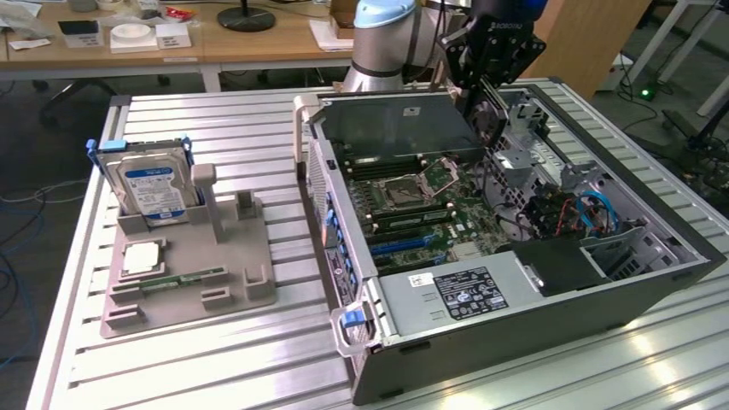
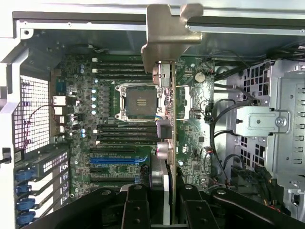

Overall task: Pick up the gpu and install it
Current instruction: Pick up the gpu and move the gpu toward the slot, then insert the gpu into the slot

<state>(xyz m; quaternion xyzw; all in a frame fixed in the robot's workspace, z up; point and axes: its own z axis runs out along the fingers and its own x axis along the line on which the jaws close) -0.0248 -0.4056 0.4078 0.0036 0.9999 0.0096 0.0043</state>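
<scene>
**Exterior view.** Your gripper (image 1: pixel 490 81) hung over the far end of the open computer case (image 1: pixel 513 342), on the side towards the arm's base. The gpu (image 1: pixel 493 115) pointed down from it as a thin dark strip, reaching into the case. It was above the motherboard (image 1: pixel 422 205) and I could not see it touching the board. The blue expansion slots (image 1: pixel 399 245) lay nearer the camera and towards the exterior view's left of the card, so the card was apart from them and not over them. The hard drive (image 1: pixel 148 184) stood in its grey holder (image 1: pixel 183 273), well apart on the exterior view's left.

**Wrist view.** Here you could see the grip. The two black fingers (image 2: pixel 136 210) of the gripper (image 2: pixel 164 210) were clenched on the gpu (image 2: pixel 174 119), which you were looking at edge-on. Its long axis ran straight away from the fingers, with the silver bracket (image 2: pixel 171 33) at the far end. The card's thin edge crossed in front of the CPU socket (image 2: pixel 138 102) and its neighbouring memory slots. The blue slots (image 2: pixel 112 160) sat beside the card, close to the finger end, on the side of the blue latches (image 2: pixel 24 191). Their long axis appeared to run across the card's, not along it. I judge that this mismatch in direction, together with the sideways offset, was what the seating depended on.
</scene>
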